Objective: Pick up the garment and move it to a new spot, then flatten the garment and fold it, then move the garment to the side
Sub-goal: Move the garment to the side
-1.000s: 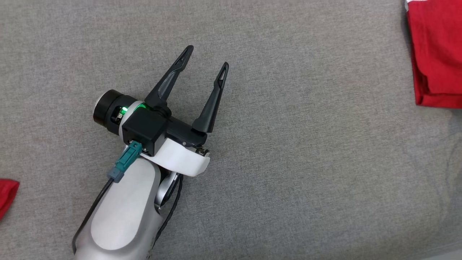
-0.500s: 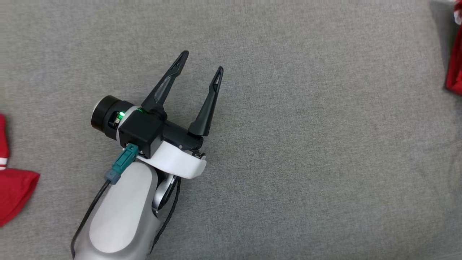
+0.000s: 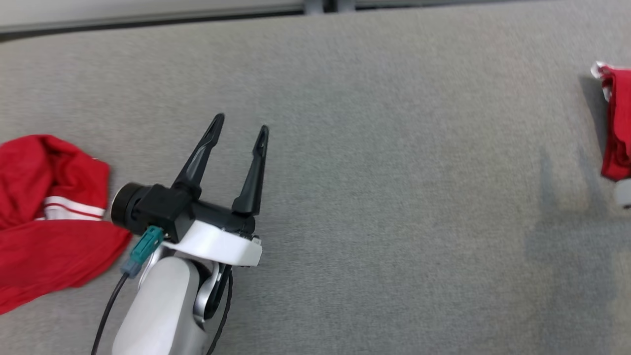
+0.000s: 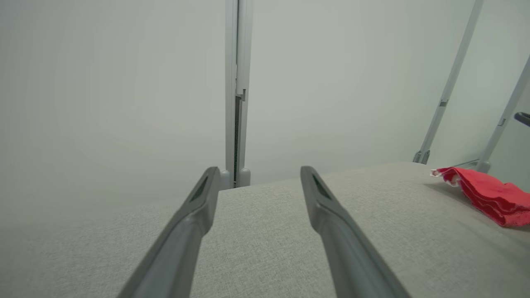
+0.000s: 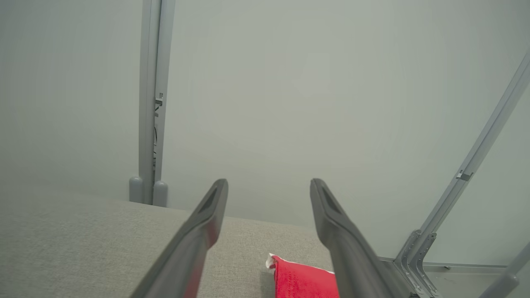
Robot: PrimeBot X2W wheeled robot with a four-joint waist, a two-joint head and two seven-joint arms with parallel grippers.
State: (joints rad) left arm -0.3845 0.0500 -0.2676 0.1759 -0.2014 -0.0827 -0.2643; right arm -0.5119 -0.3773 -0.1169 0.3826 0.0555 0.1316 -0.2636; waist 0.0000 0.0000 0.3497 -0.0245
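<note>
— Grey woven cloth covers the table [image 3: 394, 207], with a pale wall [image 4: 103, 82] behind it. What lies there?
— At the left of the head view, a crumpled red garment [image 3: 49, 231] with white stripes. Far to the right, well apart from it, the folded red garment [image 3: 617, 128] rests on the table.
— And the arms?
— The left end effector [image 3: 241, 123] hangs over bare cloth, fingers spread, empty. The right end effector [image 5: 269, 184] is released too, gripping nothing. The folded red garment shows low between its fingers.
</note>
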